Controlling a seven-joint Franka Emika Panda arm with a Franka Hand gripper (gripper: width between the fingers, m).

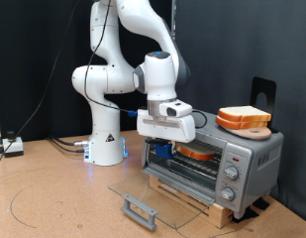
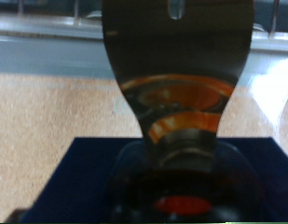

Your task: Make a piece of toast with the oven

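Observation:
The silver oven (image 1: 237, 159) stands at the exterior view's right with its glass door (image 1: 153, 198) folded down flat. My gripper (image 1: 170, 145) is at the oven's mouth, just above the door. In the wrist view a shiny metal spatula blade (image 2: 176, 65) runs out from the gripper (image 2: 179, 182), which is shut on its narrow end. The blade mirrors orange-brown streaks. A blue part (image 2: 88, 177) lies across the hand's base. Inside the oven, on the rack next to the hand, lies the piece of toast (image 1: 198, 153), orange-brown at its edge.
A stack of bread slices on a wooden board (image 1: 244, 120) rests on top of the oven. The door's grey bar handle (image 1: 139, 209) sticks out toward the exterior view's bottom. The robot base (image 1: 106, 149) and cables (image 1: 63, 144) are at the left. A black curtain hangs behind.

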